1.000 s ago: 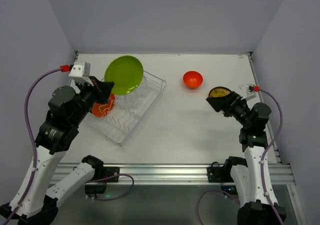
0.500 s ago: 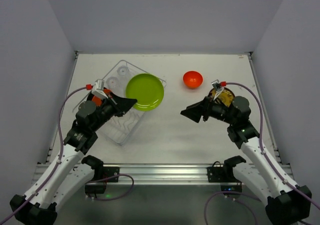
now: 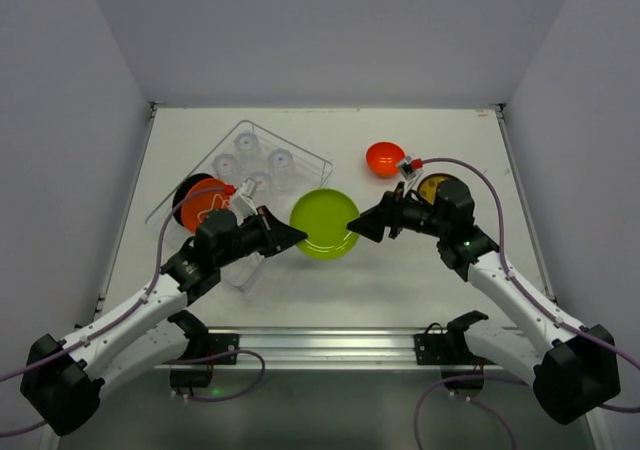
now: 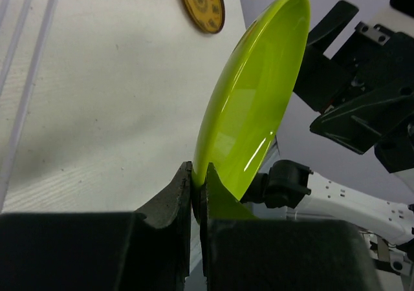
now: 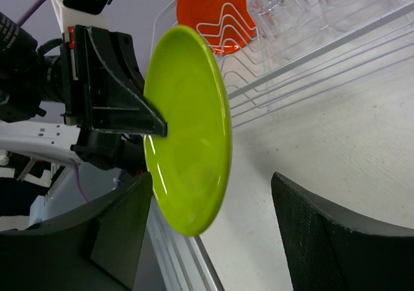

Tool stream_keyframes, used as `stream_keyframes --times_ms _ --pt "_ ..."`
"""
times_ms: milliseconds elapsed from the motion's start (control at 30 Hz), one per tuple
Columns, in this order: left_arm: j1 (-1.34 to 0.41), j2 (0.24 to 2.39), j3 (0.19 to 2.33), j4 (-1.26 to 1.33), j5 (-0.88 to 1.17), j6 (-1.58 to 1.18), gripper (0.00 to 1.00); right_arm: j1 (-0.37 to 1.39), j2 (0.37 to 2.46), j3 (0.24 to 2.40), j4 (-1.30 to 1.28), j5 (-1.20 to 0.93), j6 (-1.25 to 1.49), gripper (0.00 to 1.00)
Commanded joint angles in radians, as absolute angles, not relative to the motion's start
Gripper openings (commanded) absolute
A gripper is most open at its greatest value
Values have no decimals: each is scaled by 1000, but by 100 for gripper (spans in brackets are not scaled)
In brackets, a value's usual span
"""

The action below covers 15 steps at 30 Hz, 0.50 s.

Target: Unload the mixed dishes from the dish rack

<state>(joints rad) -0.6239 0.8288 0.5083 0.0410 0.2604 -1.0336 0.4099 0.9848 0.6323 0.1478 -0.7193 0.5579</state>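
Green plate (image 4: 259, 103) pinched between left fingers (image 4: 169, 204), clearest from the left wrist.

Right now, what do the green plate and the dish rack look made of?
The green plate is smooth and glossy with sharp white highlights: glazed ceramic or hard plastic, I cannot tell which. The dish rack is thin, pale, shiny wire with open gaps, probably plated metal.

The pale tabletop (image 3: 330, 270) carries the wire dish rack (image 3: 290, 142) at left, an orange-red bowl (image 3: 383, 158) and, near it, a yellow patterned plate (image 3: 435, 183).
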Motion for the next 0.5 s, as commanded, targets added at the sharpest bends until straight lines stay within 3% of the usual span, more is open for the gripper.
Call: stream_keyframes --times_ms 0,167,267,400,467 --pt "-681 854 509 132 213 -1040 0 414 1000 672 189 -681 518 75" --pt "-735 897 526 166 199 -1040 0 414 1002 669 147 -598 483 67" --pt "-758 900 531 164 186 -1026 0 416 991 660 149 -606 476 49" --pt "-761 894 534 141 181 -1005 0 414 970 634 170 -598 479 12" --pt "-761 890 541 130 170 -997 0 414 963 634 161 -600 472 0"
